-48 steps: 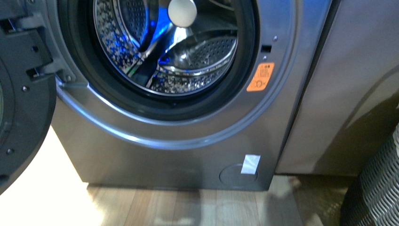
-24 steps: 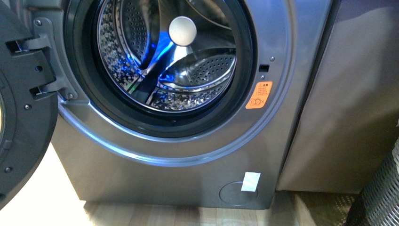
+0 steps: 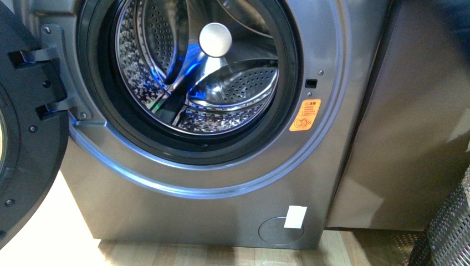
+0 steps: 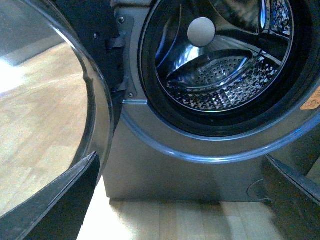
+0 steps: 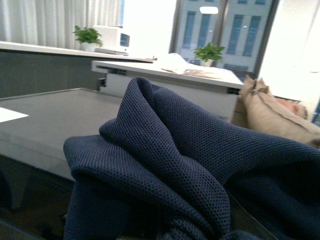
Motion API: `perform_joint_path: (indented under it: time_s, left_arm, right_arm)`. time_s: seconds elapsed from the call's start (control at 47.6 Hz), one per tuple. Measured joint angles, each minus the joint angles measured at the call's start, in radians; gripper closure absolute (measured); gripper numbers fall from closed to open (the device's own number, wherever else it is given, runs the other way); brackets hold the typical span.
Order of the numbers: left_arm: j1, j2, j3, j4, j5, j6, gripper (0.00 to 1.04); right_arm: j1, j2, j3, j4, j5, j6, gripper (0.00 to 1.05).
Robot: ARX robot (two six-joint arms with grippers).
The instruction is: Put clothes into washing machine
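Clothes [image 5: 165,165] bunch in navy folds right up against the right wrist camera, hiding the right end effector, so I can't tell its grip. Over on the other side, the left end effector [image 4: 180,160] hangs with fingers spread wide, holding nothing. It faces the washing machine [image 3: 221,183], whose door [image 3: 27,138] stands swung open at the left.

Door [image 3: 27,138] open, left of washing machine [image 3: 221,183]; cabinet [image 3: 410,138] right beside it; basket [image 3: 449,233] before cabinet, far right.

Washing machine [image 3: 166,216] on wooden floor [image 3: 194,256]
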Motion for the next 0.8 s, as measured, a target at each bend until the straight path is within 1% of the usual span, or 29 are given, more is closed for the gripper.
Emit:
perform_joint_path:
  time_s: [0.189,0.294,0.378,0.441,0.483,0.567,0.735,0.798]
  left_arm:
    - [0.000,0.000,0.000,0.000,0.000,0.000,0.07]
    - [0.000,0.000,0.000,0.000,0.000,0.000,0.07]
    - [0.000,0.000,0.000,0.000,0.000,0.000,0.07]
    - [0.000,0.000,0.000,0.000,0.000,0.000,0.07]
    - [0.000,0.000,0.000,0.000,0.000,0.000,0.07]
    - [0.000,0.000,0.000,0.000,0.000,0.000,0.07]
    - [0.000,0.000,0.000,0.000,0.000,0.000,0.07]
    - [0.000,0.000,0.000,0.000,0.000,0.000,0.07]
  right_arm:
    - [0.143,0.034,-0.025,0.050,-0.007,0.000,0.93]
    - [0.163,0.039,-0.025,0.052,-0.073,0.024,0.93]
    - [0.158,0.040,-0.025,0.049,-0.132,0.071,0.93]
    - [0.168,0.097,0.014,0.092,-0.143,0.109,0.93]
    - [0.153,0.113,0.016,0.074,-0.185,0.137,0.93]
    - [0.111,0.129,0.014,0.001,-0.310,0.196,0.93]
    - [0.060,0.100,-0.025,0.032,-0.389,0.262,0.93]
    - [0.055,0.085,-0.053,0.054,-0.419,0.268,0.93]
